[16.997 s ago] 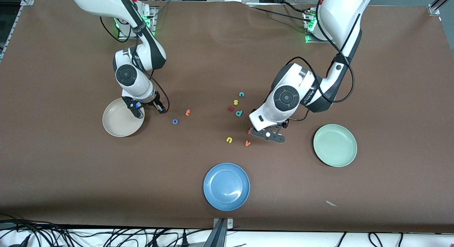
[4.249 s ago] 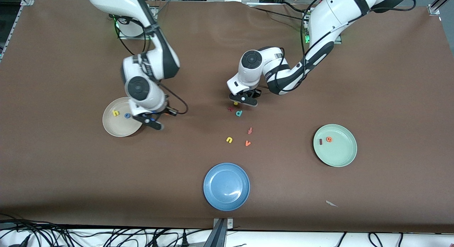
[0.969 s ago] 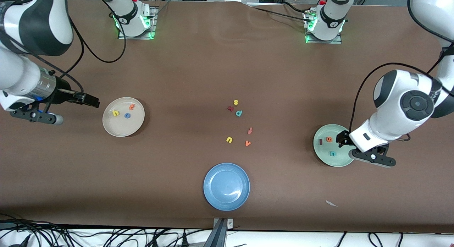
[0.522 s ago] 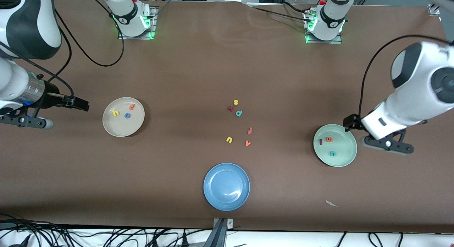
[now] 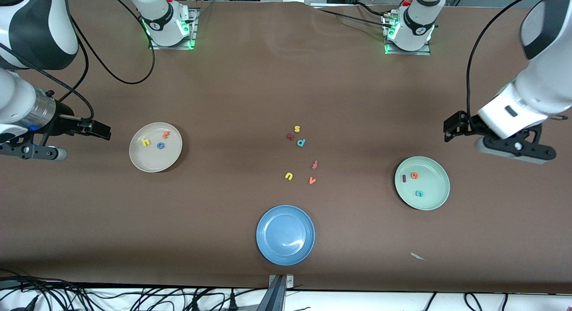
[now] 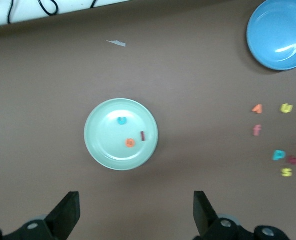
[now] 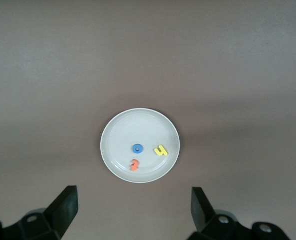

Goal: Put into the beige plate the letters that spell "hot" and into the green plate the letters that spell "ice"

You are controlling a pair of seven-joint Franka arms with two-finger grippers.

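Observation:
The beige plate (image 5: 149,161) holds the yellow h (image 5: 145,142), blue o (image 5: 160,145) and orange t (image 5: 166,134). On the green plate (image 5: 433,186) lie the dark red i (image 5: 404,178), orange e (image 5: 414,175) and teal c (image 5: 419,193). My left gripper (image 5: 514,151) hangs open and empty over bare table beside the green plate (image 6: 105,145), toward the left arm's end. My right gripper (image 5: 31,153) is open and empty over bare table beside the beige plate (image 7: 120,135), toward the right arm's end.
An empty blue plate (image 5: 285,234) sits near the front edge. Loose letters lie mid-table: yellow s (image 5: 297,128), a dark red one (image 5: 290,136), teal p (image 5: 301,142), reddish f (image 5: 314,164), yellow u (image 5: 288,176), orange v (image 5: 312,180). A white scrap (image 5: 418,256) lies near the front edge.
My left gripper has risen and drawn away from the green plate's edge, leaving the teal c on it. My right gripper has risen and drawn well away from the beige plate.

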